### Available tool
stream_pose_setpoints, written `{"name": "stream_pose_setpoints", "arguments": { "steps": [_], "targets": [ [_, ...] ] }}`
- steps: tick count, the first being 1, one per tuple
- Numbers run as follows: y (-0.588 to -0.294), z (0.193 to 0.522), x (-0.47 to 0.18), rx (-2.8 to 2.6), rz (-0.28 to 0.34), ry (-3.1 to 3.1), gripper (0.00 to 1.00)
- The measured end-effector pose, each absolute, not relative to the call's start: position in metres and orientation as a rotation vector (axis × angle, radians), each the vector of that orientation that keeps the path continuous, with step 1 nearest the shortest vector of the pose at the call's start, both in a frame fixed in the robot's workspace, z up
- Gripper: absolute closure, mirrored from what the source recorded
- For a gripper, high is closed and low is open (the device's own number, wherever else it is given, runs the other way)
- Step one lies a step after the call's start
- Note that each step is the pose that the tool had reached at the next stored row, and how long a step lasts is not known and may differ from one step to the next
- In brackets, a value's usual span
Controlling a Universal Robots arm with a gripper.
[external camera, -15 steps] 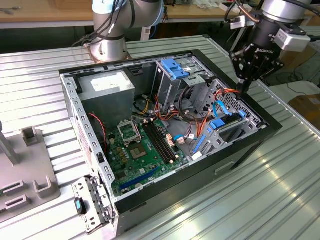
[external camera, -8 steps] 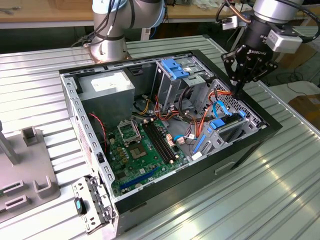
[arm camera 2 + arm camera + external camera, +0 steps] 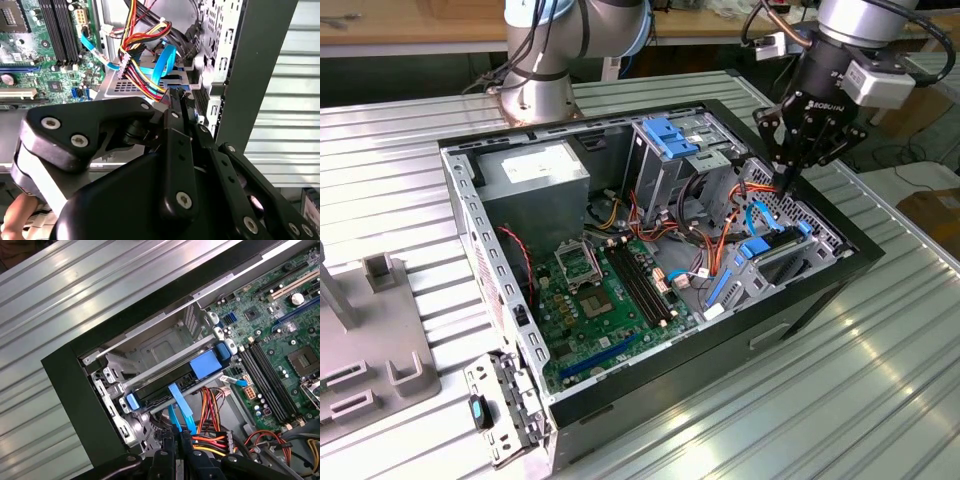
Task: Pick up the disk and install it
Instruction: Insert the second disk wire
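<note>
The disk (image 3: 772, 250), a dark body with blue rails, lies in the drive bay at the exterior view's right end of the open computer case (image 3: 820, 300). In the first wrist view the disk (image 3: 160, 387) sits seated in the metal bay between its blue end pieces. My gripper (image 3: 785, 182) hangs just above it with its fingers closed on the red, orange and yellow wires. Its fingertips (image 3: 179, 434) point down beside a blue ribbon cable (image 3: 180, 407) that crosses the disk. In the second wrist view the gripper (image 3: 177, 96) stands over the cable bundle.
Red, yellow and orange wires (image 3: 137, 65) crowd the space beside the bay. The green motherboard (image 3: 610, 295) fills the case floor, with a grey power supply (image 3: 535, 175) behind it. A blue-latched cage (image 3: 670, 140) stands near the arm's base. A grey fixture (image 3: 380, 340) sits on the table.
</note>
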State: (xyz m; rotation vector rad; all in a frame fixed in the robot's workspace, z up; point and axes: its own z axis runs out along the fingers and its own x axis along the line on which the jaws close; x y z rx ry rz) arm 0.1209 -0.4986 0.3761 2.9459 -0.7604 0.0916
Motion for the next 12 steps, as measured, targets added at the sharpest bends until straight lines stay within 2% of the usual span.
{"name": "stream_pose_setpoints", "arguments": {
  "steps": [12],
  "targets": [
    [-0.4986, 0.3704, 0.121, 2.863, 0.078, -1.016, 0.84]
  ]
}}
